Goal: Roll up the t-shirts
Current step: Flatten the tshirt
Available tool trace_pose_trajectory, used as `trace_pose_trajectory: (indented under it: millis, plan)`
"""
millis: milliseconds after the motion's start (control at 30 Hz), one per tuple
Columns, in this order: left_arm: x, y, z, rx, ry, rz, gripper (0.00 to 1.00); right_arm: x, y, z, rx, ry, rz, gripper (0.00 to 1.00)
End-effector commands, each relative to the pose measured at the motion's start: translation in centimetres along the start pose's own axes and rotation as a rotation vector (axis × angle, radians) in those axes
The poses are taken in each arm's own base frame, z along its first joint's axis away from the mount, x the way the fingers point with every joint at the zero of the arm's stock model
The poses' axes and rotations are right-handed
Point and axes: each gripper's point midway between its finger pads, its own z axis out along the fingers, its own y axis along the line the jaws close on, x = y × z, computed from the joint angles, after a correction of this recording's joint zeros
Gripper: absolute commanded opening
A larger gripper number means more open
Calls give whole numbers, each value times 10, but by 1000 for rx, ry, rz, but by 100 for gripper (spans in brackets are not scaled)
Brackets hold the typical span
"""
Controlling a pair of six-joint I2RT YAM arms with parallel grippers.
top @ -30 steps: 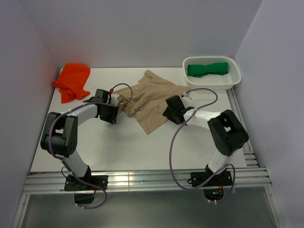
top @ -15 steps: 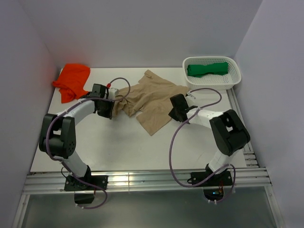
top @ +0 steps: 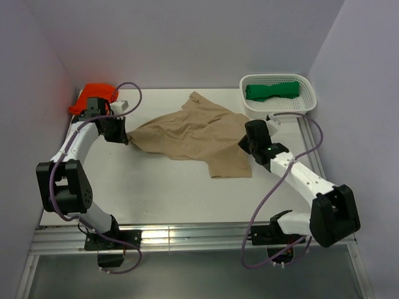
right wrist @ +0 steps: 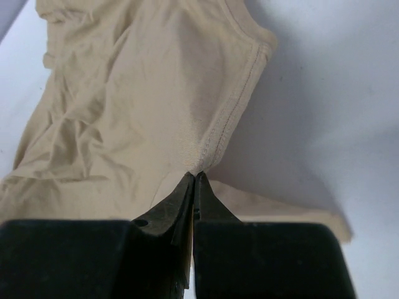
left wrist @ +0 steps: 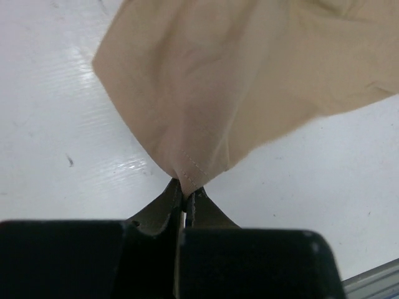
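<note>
The tan t-shirt (top: 190, 134) lies spread across the middle of the frame on the table (top: 156, 187), drawn out between the two arms. The left gripper (top: 123, 134) is clamped tight on its left corner (a stitched hem, seen from the left wrist). The right gripper (top: 247, 142) pinches a ribbed seam on its right side. An orange t-shirt (top: 100, 90) sits at the upper left, and a green t-shirt (top: 271, 91) lies in the basket (top: 280, 111) at the upper right.

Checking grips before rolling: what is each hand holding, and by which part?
Both hold the tan shirt: the left hand pinches a stitched corner, the right hand a hemmed edge.
</note>
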Motion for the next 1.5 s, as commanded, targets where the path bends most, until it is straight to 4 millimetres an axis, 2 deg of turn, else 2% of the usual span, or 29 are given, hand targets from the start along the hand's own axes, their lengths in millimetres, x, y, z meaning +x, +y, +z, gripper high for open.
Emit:
trace_pose_trajectory:
  millis: [0,33,100,267,333,400,500,533,600,633,700,733,767,800,867,900,967,1000,1033,1100,1133,1267,1300,1333,1367,1433,1467]
  plan:
    - [-24,-3,-27,60,-58,17,0,-33,-6,-26,13,-85,-17,0]
    - [-33,-1,-36,57,-85,21,0,-38,-8,-33,19,-93,-22,0]
    - [-38,0,-43,54,-97,24,0,-62,2,-53,-17,-147,-16,0]
    - [-52,2,-63,58,-135,26,0,-109,4,-91,-34,-235,-20,0]
    - [-55,2,-73,61,-146,25,0,-130,13,-108,-60,-276,-11,0]
    - [-70,-1,-89,68,-192,37,0,-151,22,-127,-78,-317,-14,0]
    - [-89,-5,-118,76,-264,53,0,-178,35,-152,-100,-370,-24,0]
    - [-100,-7,-133,67,-307,65,0,-184,38,-159,-105,-382,-26,0]
    - [-104,-15,-149,86,-329,73,0,-201,48,-179,-133,-417,-34,0]
    - [-112,-19,-166,77,-372,91,0,-206,52,-186,-145,-425,-37,0]
    - [-117,-25,-184,78,-415,97,0,-221,62,-209,-188,-463,-43,0]
    - [-121,-29,-201,62,-460,114,0,-226,63,-218,-199,-479,-50,0]
    - [-123,-32,-211,55,-487,120,0,-234,69,-232,-226,-506,-45,0]
    - [-126,-38,-232,36,-549,141,0,-238,71,-241,-245,-521,-45,0]
    - [-129,-46,-252,21,-618,165,0,-251,76,-270,-303,-579,-41,0]
    - [-134,-54,-277,-11,-707,194,0,-253,79,-279,-326,-591,-44,0]
    - [-135,-55,-295,-66,-772,200,0,-263,84,-310,-394,-647,-41,0]
    - [-136,-61,-313,-91,-829,210,0,-266,85,-320,-413,-666,-40,0]
    - [-137,-59,-323,-126,-857,203,0,-272,87,-338,-449,-695,-39,0]
    - [-138,-64,-342,-156,-905,202,0,-276,90,-352,-473,-715,-40,0]
    - [-138,-65,-347,-163,-915,201,0,-281,93,-365,-501,-735,-45,0]
    - [-142,-59,-346,-178,-893,172,0,-287,108,-368,-530,-726,-64,0]
    - [-147,-53,-336,-169,-865,159,0,-287,115,-357,-523,-704,-75,0]
    - [-150,-49,-329,-159,-842,152,0,-289,119,-354,-528,-699,-75,0]
    - [-147,-48,-317,-129,-791,146,0,-287,125,-348,-540,-682,-87,0]
    - [-156,-37,-289,-81,-708,120,0,-286,137,-326,-540,-650,-95,0]
    - [-153,-35,-275,-51,-649,100,0,-283,143,-318,-548,-630,-107,0]
